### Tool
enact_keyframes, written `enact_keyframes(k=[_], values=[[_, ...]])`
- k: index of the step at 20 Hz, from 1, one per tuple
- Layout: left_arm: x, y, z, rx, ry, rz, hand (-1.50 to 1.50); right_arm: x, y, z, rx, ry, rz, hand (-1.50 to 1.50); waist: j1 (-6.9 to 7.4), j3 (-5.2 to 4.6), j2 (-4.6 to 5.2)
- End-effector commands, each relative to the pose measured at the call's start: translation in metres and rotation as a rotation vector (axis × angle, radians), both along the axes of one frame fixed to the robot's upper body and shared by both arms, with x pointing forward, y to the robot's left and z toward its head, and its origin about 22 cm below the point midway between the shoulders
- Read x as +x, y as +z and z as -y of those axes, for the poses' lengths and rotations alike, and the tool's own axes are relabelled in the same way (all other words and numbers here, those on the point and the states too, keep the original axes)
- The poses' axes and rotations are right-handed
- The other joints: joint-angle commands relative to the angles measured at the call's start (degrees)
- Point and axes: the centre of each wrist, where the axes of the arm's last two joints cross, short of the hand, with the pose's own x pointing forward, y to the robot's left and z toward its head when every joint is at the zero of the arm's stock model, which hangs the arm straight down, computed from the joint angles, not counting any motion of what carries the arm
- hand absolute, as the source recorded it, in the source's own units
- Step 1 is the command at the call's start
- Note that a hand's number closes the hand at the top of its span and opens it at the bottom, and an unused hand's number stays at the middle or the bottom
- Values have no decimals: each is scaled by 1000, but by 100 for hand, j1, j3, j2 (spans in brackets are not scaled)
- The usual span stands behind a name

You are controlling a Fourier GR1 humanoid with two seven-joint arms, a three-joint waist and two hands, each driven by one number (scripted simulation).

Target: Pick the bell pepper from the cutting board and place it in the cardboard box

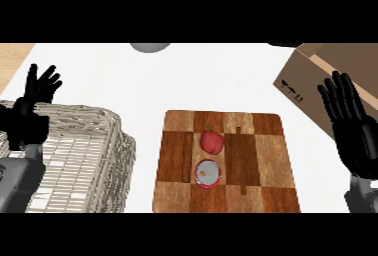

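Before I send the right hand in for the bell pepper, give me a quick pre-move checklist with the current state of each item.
1. Bell pepper on the cutting board, uncovered: ok.
2. Right hand open and holding nothing: ok.
3. Left hand open at the view's left, above the wicker basket, away from the board: ok.
4. Second item on the board, a small round red and white object, lies just in front of the pepper; close enough to be nudged: not ok.
5. Cardboard box at the right, behind the right hand; whether its opening is free: cannot tell.
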Motion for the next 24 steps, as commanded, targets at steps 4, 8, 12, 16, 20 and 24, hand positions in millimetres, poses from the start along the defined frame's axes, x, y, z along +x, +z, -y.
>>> enact_keyframes(k=[4,8,12,16,20,24], values=[[-22,-16,10,-87,-92,-93,0,7,26,-61,-139,-135,-44,-150,5,-63,-72],[-29,-37,19,-144,-88,-159,0,9,38,-19,-346,-477,181,-150,-392,-92,-139],[-33,-34,21,-171,-142,-176,0,-7,31,-77,-413,-399,364,-150,-195,-68,-96],[-33,-30,14,-181,-141,-186,0,-27,21,-105,-557,-310,375,-150,-260,-73,-94],[-47,-43,12,-169,-135,-169,0,-30,-7,-101,-827,-272,111,-150,-241,-126,-95],[-47,-35,2,-172,-134,-167,0,-35,-15,-90,-1093,-291,-72,-150,-302,-124,-127]])
